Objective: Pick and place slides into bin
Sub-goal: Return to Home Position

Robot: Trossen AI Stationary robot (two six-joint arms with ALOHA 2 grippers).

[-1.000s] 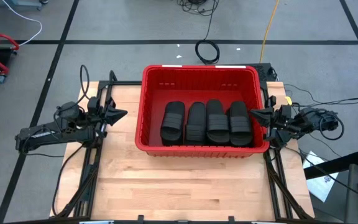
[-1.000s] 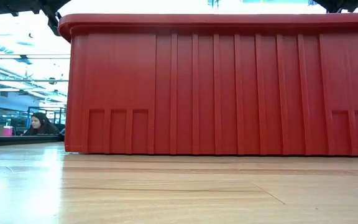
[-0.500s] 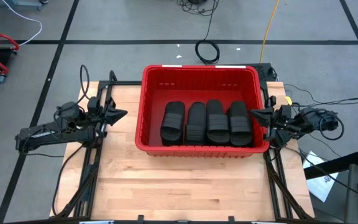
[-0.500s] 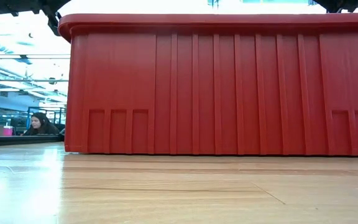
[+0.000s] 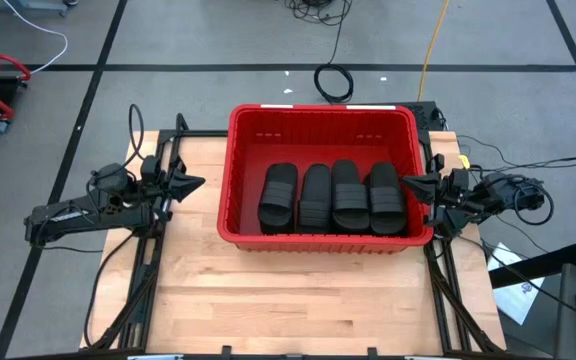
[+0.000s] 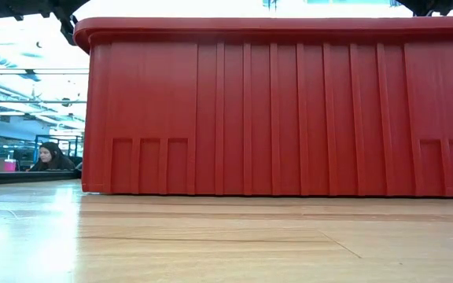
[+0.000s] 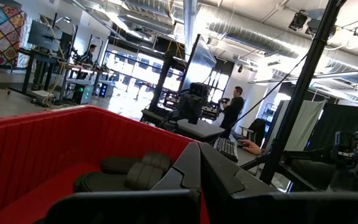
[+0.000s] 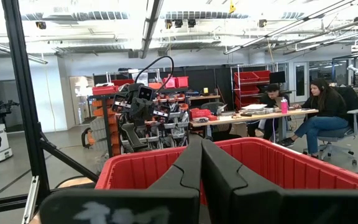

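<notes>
Four black rubbery slides point(image 5: 316, 195) filled the red slatted plastic bin point(image 5: 323, 109); nothing had shifted; our left tool point(image 5: 196, 183) and right tool point(image 5: 406, 182) sat closed, empty. Loading looked done.

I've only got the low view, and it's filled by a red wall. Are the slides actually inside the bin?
Observer: Yes. From above, four black slides lie side by side in a row on the floor of the bin.
Operator: Where's the left pincer?
Observer: The left pincer is shut and empty, out beside the bin's left wall and apart from it.
Operator: And the right one?
Observer: The right pincer is shut too, at the bin's right rim, holding nothing.
</notes>
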